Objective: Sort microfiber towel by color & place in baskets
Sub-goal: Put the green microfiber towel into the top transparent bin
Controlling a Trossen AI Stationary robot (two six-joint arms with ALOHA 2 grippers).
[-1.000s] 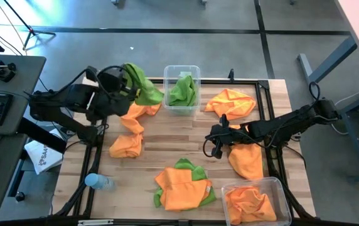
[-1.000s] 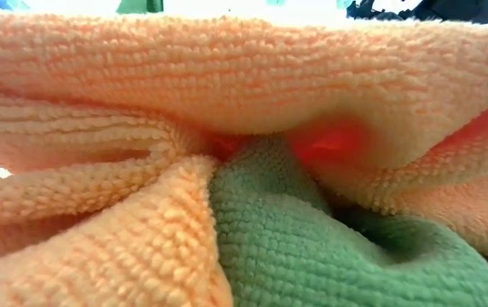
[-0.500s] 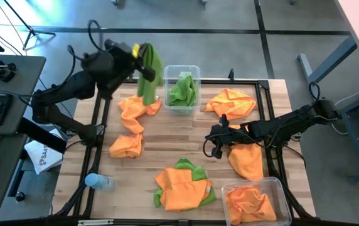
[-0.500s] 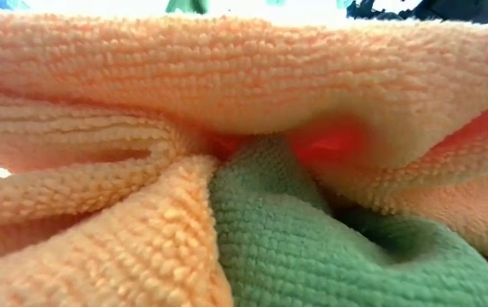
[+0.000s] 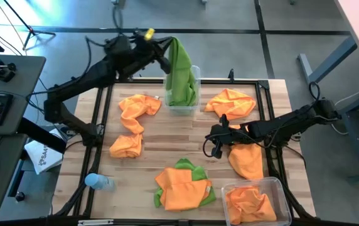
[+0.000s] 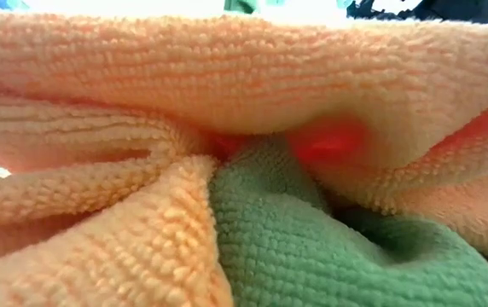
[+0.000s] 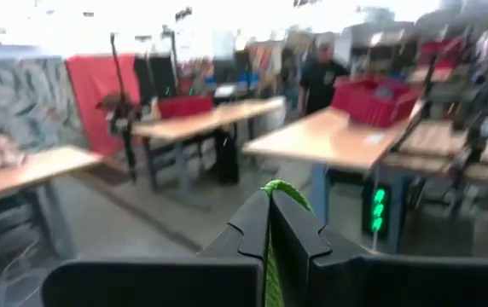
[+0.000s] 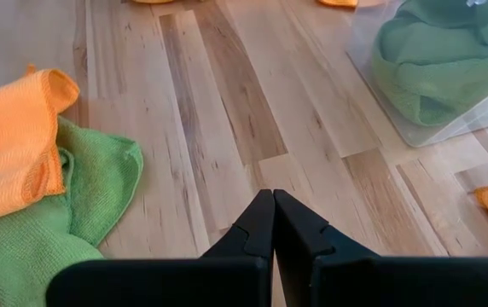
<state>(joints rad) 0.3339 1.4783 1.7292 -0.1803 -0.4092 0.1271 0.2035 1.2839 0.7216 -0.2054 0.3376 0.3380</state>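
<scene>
Bare counter [image 5: 173,141] lies open through the middle, between the orange towels [image 5: 132,119] on the left and the right gripper [image 5: 212,149], which rests low beside another orange towel [image 5: 245,160]. A hanging green towel [image 5: 179,75] blocks the far basket [image 5: 182,107]; a mixed pile [image 5: 182,185] crowds the near edge.

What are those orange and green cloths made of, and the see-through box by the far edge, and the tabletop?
The orange and green cloths look like soft microfiber: the low view shows a fuzzy, looped pile. The clear rectangular tub at the far edge seems glossy, see-through plastic, since the green cloth inside shows through its walls. The light tabletop looks like wood planks with streaky grain, smooth and probably sealed.
</scene>
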